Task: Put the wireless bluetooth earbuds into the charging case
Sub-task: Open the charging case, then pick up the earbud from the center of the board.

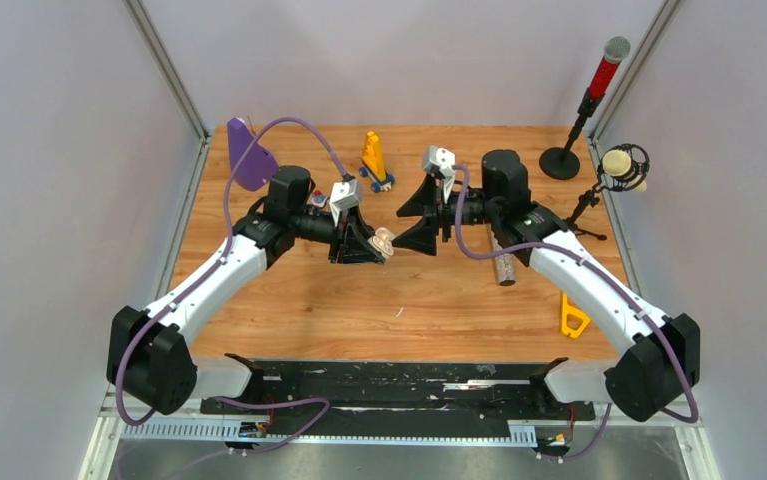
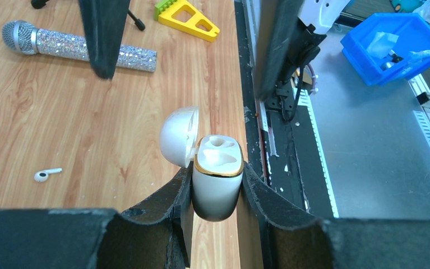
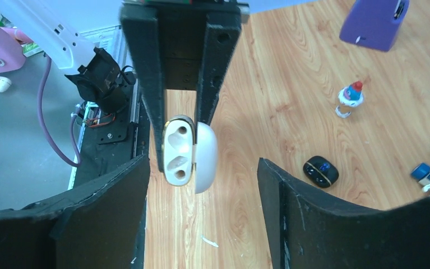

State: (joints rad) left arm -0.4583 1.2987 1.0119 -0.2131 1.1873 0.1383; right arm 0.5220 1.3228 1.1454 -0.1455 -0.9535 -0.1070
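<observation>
One white earbud (image 2: 47, 175) lies flat and loose on the worktop (image 2: 89, 123), well apart from the charging case (image 2: 218, 168). In the left wrist view its long axis runs nearly crosswise, with the rounded head to the left and the stem tip to the right. The left jaws are clamped on the charging case's sides and hold it above the worktop. Its gold-rimmed mouth faces the right jaws and its lid is swung back. Its two wells show as bare hollows. The right jaws stand wide apart, gripping nothing, just short of it. A small black case (image 3: 320, 171) sits on the worktop, its blue contents too small to identify. The left jaws leave the charging case's lower body in view.
</observation>
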